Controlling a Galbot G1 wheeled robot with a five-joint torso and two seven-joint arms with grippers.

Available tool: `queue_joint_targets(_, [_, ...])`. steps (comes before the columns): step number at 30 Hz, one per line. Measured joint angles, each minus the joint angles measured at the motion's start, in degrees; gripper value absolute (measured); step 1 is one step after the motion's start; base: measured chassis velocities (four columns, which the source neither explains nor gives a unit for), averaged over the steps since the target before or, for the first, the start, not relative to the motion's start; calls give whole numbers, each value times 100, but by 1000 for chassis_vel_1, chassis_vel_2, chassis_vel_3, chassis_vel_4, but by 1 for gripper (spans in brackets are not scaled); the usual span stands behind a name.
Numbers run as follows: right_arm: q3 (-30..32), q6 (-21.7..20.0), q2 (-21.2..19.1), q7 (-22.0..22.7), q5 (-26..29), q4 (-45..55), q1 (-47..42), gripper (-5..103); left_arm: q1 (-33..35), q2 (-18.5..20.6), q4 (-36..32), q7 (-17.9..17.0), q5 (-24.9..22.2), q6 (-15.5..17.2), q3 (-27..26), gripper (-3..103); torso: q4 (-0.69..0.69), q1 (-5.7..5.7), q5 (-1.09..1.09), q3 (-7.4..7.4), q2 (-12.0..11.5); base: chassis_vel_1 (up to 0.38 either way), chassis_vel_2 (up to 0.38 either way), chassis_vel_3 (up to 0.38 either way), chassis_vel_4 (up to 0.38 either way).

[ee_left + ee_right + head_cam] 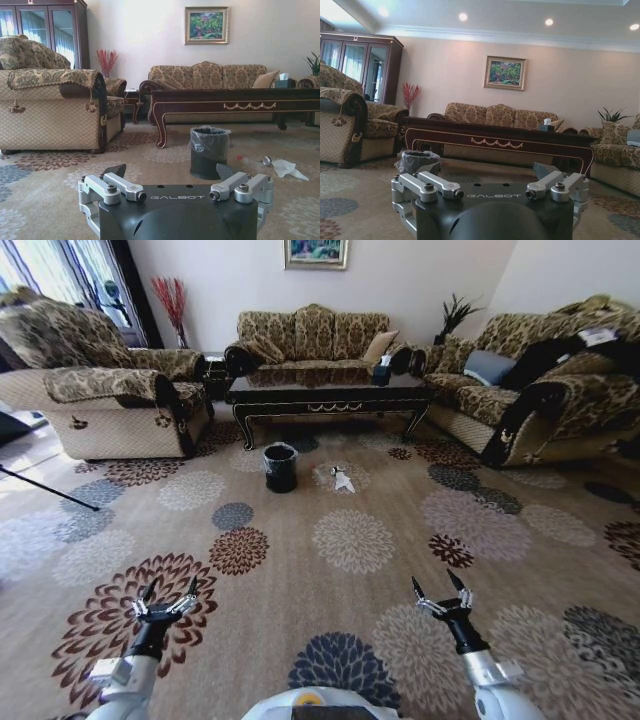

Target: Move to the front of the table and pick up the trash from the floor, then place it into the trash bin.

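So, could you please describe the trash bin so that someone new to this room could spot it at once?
Find the long dark coffee table before the middle sofa. On the flowered carpet just in front of it stands the trash bin. It is small, round and black, lined with a clear crinkly bag, unlike the flat white paper lying beside it.

Glossy dark wood table point(235, 102), crinkly clear plastic lining the trash bin point(209, 151), crumpled white paper trash point(287, 168).

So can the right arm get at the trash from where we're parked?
Probably not. The right gripper hangs open low at the near edge, while the trash lies far ahead on the floor beside the trash bin. Open carpet between; nothing blocks driving closer.
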Motion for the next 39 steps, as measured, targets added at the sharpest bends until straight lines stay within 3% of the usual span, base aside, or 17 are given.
queue_joint_targets(16, [37, 94, 55, -25, -24, -12, -86, 100, 88, 97, 103, -3, -73, -127, -51, 100, 0, -2, 0, -313, -253, 0, 0, 0, 0])
queue_joint_targets(39, [53, 182, 38, -215, 40, -86, -46, 100, 32, 9, 65, -83, -243, -374, -20, 100, 0, -2, 0, -288, -253, 0, 0, 0, 0])
